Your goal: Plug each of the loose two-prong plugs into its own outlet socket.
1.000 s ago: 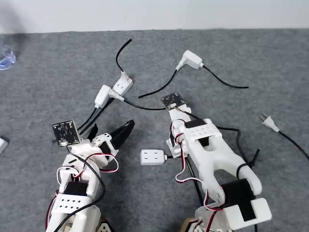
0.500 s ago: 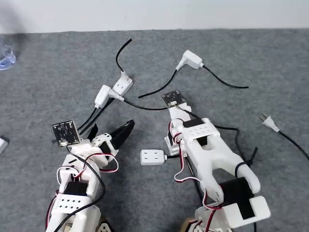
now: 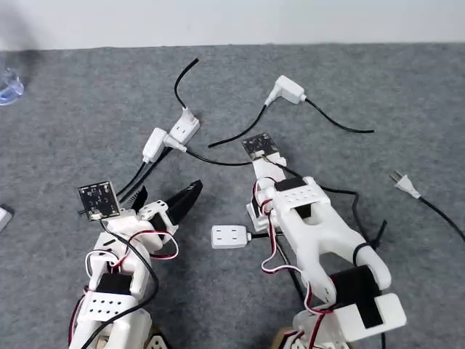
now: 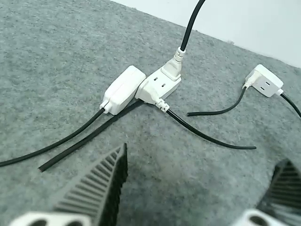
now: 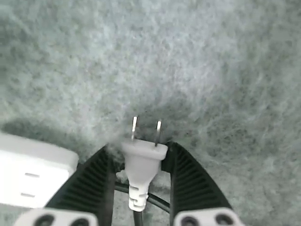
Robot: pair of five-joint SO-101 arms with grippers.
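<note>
The white two-prong plug sits clamped in the right gripper, with the black fingers tight on both its sides. Its prongs poke out over bare grey carpet, so there's open floor ahead. Just beside that gripper lies a white outlet block, slots showing, apart from the plug. From the high view the outlet block lies between the two arms, close by the right one.

A second loose plug lies well off on the right arm's outer side, its cable running out at the picture's edge.

The left gripper is spread wide and holds nothing, with a bare patch of carpet between its fingers. Beyond it two white blocks touch each other, black cables trailing from them. A far socket lies near where the carpet meets the white wall.
</note>
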